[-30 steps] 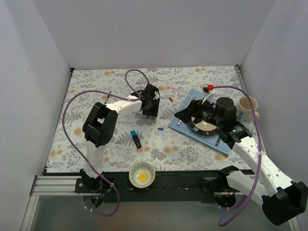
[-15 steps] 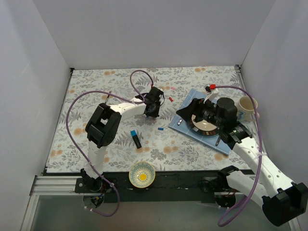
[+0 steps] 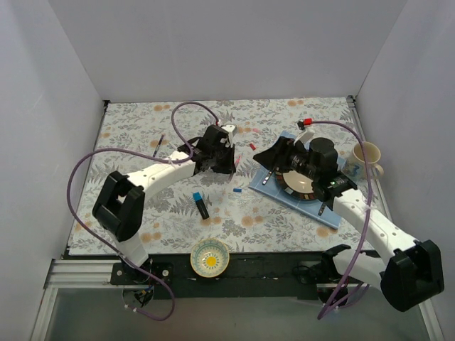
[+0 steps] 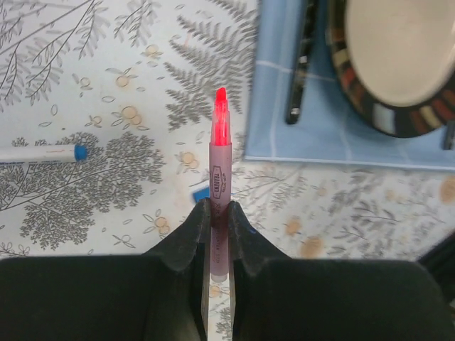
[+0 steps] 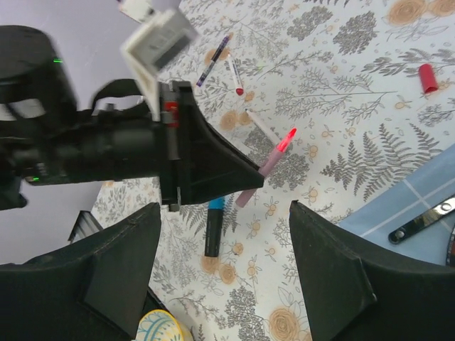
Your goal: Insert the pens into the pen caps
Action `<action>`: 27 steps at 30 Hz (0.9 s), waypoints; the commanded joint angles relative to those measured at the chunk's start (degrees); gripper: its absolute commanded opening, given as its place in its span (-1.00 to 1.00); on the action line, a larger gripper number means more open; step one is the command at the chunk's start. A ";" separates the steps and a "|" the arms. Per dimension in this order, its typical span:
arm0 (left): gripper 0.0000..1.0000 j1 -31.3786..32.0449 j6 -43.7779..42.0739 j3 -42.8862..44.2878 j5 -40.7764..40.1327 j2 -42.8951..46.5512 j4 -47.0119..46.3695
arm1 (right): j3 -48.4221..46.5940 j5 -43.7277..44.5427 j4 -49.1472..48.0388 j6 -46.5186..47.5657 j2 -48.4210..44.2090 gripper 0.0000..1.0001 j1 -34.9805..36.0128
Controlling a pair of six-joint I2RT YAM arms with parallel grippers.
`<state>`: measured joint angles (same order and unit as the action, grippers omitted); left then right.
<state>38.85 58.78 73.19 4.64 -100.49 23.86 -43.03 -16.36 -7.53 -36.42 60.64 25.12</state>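
1. The pink pen (image 4: 219, 160) has a bare, bright red-pink tip. It sticks out of the left gripper (image 4: 219, 213), whose fingers are clamped on its barrel, near the middle of the tabletop.
2. A small blue cap (image 4: 201, 193) lies on the cloth close by, and a red cap (image 3: 252, 146) lies nearer the far edge.
3. The right gripper (image 3: 269, 158) hangs over the edge of the blue placemat (image 4: 270, 142), fingers spread wide apart, facing the pen.
4. A black marker with a light-blue end (image 3: 201, 205) lies toward the near edge.

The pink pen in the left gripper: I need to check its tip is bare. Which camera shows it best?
Left wrist: the pink pen stands mid-frame, pinched by the left gripper, its bright bare tip in sharp view. The right wrist view shows it smaller, side-on. In the top view it is just a thin pink stick.
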 commanded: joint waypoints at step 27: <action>-1.00 0.26 8.54 -8.85 18.12 16.29 -14.45 | 0.57 -1.66 -14.52 -8.05 13.62 0.25 3.17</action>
<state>38.85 66.63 64.93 21.85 -87.48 11.25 -42.30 -19.35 -20.08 -44.82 74.26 27.29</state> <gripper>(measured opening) 0.069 0.661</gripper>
